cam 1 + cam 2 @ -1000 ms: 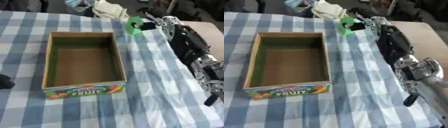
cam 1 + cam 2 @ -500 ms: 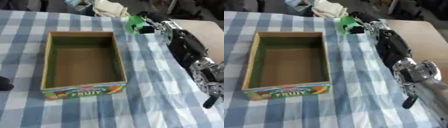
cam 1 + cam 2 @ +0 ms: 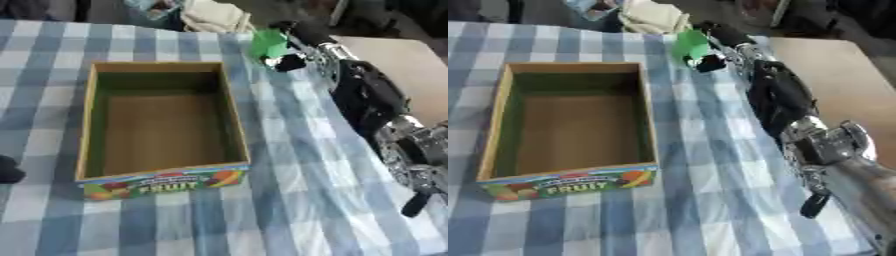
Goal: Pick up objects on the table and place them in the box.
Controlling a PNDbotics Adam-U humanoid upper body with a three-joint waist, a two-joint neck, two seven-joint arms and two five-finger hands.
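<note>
Green object [image 3: 269, 44] held by right robot hand [image 3: 296, 47]; left-eye view alone shows left robot hand [image 3: 9, 169].

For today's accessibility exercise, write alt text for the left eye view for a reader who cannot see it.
The right robot hand is closed around a green object near the far edge of a blue checked table. Left of it stands an open, empty cardboard box with a fruit label.
</note>
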